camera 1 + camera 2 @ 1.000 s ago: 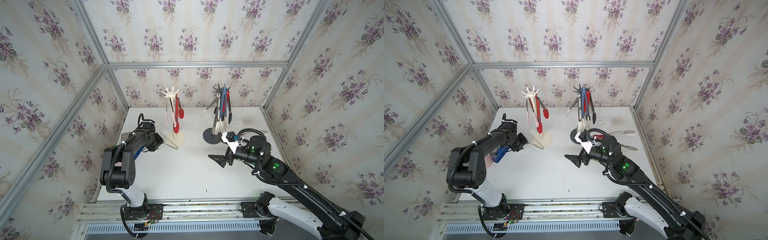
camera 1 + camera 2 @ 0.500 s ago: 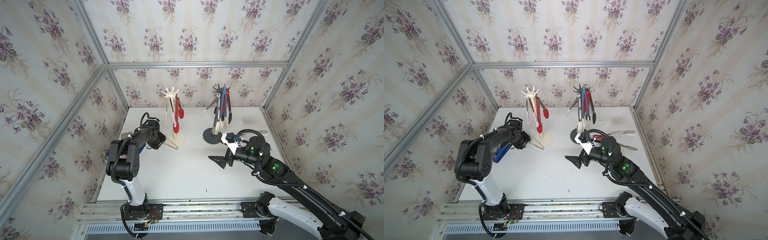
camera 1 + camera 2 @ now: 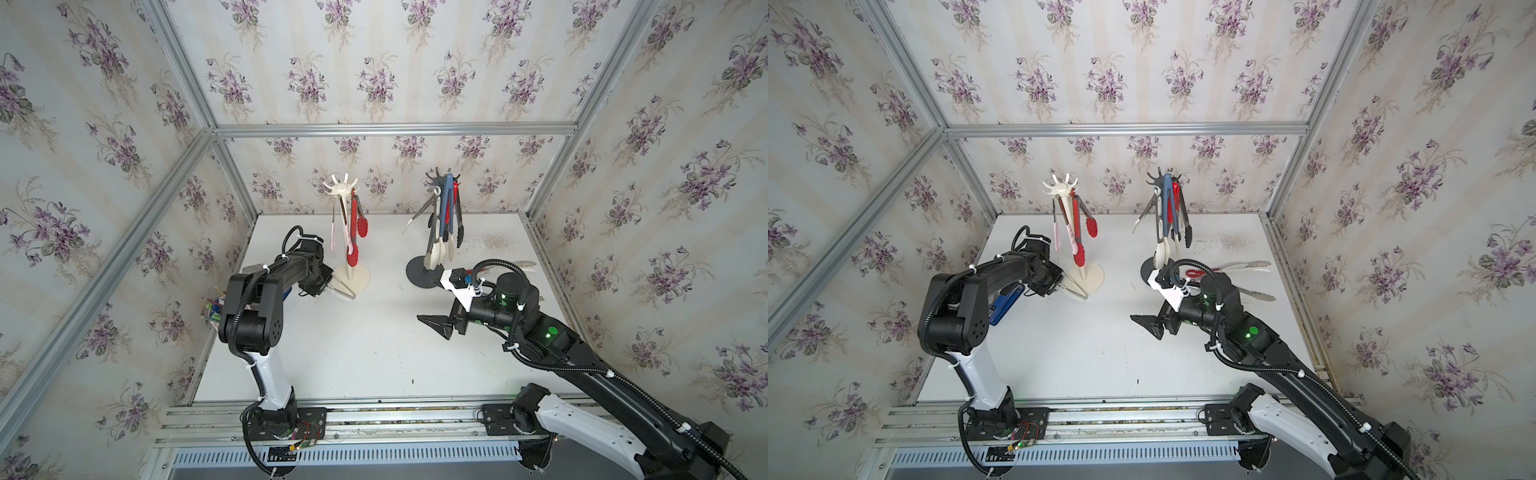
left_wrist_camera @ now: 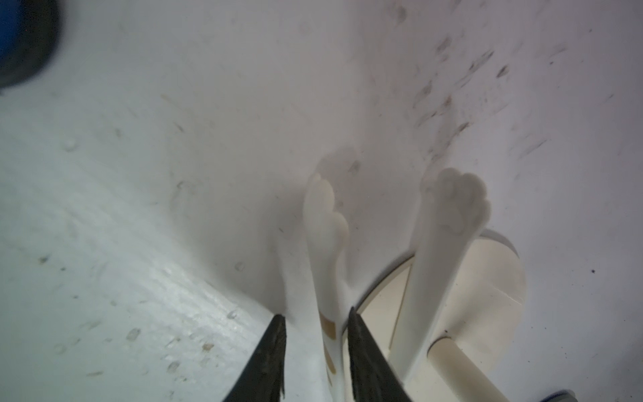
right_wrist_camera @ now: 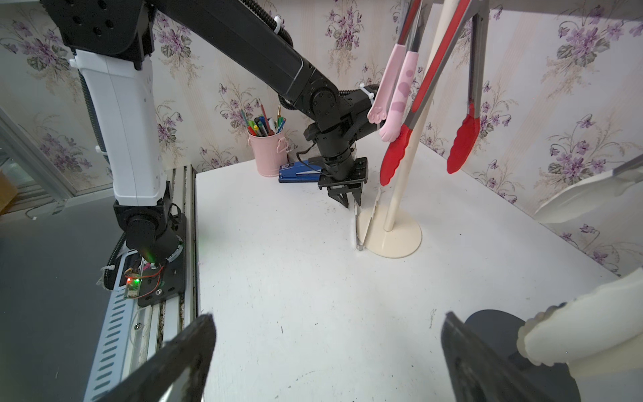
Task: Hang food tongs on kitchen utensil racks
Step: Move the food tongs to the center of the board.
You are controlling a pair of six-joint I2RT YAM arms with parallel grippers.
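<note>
Left end effector (image 4: 316,322) is down at the table (image 3: 353,353) by the base of the cream-white rack (image 3: 357,276), jaws narrowed around one arm of the white paw-tipped tongs (image 4: 325,222) lying there; can't tell if it's actually pinching. Right end effector (image 5: 327,316) is spread wide, empty, hovering near the dark grey rack (image 3: 417,270). Both racks stand upright toward the table's rear, tongs hanging on each.

You've got a pink pen pot (image 5: 269,153) w/ colored pens (image 5: 264,123) on the white table (image 5: 295,296), blue stapler (image 5: 299,172) right beside it.
</note>
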